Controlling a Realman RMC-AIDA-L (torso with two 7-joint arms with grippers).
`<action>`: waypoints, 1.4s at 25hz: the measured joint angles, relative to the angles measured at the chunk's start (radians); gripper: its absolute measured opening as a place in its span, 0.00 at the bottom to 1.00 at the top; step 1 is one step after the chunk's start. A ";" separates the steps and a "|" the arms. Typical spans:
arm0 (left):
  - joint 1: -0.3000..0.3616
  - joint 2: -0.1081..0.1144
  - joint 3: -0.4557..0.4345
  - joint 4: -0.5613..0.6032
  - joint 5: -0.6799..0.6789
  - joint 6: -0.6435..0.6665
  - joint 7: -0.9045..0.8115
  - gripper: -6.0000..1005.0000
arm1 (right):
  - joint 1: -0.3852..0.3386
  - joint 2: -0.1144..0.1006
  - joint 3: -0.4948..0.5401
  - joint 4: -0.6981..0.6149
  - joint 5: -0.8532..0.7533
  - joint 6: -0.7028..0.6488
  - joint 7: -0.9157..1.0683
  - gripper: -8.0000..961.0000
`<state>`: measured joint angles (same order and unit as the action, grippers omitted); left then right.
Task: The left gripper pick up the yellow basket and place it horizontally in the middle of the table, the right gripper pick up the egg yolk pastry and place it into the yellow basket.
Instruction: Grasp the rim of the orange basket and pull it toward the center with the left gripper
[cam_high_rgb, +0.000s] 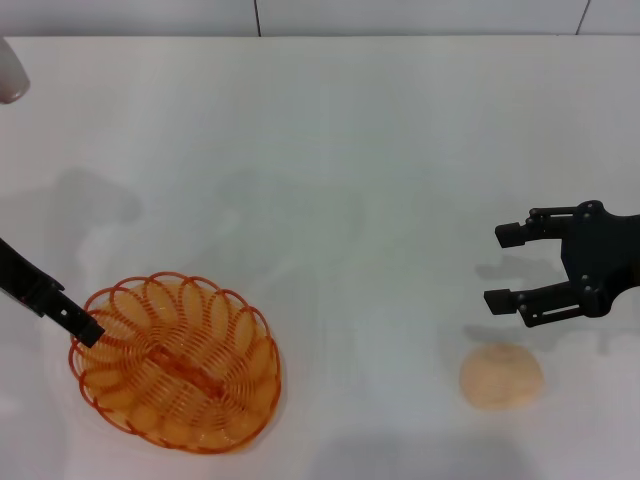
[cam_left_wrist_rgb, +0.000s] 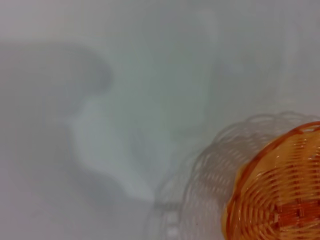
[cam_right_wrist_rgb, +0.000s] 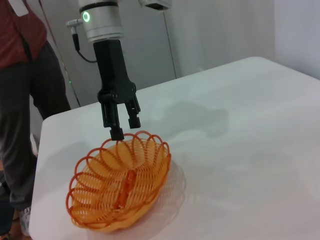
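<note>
The yellow basket (cam_high_rgb: 175, 365) is at the front left of the table (cam_high_rgb: 330, 150). The left gripper (cam_high_rgb: 88, 333) is open at the basket's left rim. In the right wrist view the left gripper (cam_right_wrist_rgb: 125, 127) hangs from the silver segment with the green light and is open at the basket's far rim. The left wrist view shows the basket's woven bottom (cam_left_wrist_rgb: 280, 195) with its shadow set apart from it. The egg yolk pastry (cam_high_rgb: 500, 377) lies at the front right. The right gripper (cam_high_rgb: 505, 267) is open and empty, just behind the pastry.
A person in a red top (cam_right_wrist_rgb: 20, 60) stands beyond the table's left side. A white object (cam_high_rgb: 10, 75) shows at the far left corner. The table's far edge meets a wall (cam_high_rgb: 400, 15).
</note>
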<state>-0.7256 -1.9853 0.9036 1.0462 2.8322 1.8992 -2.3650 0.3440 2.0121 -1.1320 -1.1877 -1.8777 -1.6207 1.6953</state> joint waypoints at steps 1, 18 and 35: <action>0.000 -0.001 0.001 0.000 0.001 -0.001 -0.002 0.86 | -0.001 0.000 0.000 0.000 0.003 0.000 0.000 0.88; -0.026 -0.027 0.065 -0.052 0.001 -0.080 -0.045 0.86 | -0.004 0.001 0.000 0.005 0.011 -0.001 -0.002 0.88; -0.060 -0.031 0.091 -0.120 0.001 -0.115 -0.067 0.61 | -0.005 -0.001 0.000 0.007 0.011 0.001 -0.002 0.88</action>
<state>-0.7852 -2.0160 0.9949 0.9258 2.8333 1.7843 -2.4323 0.3389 2.0110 -1.1321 -1.1810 -1.8668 -1.6197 1.6934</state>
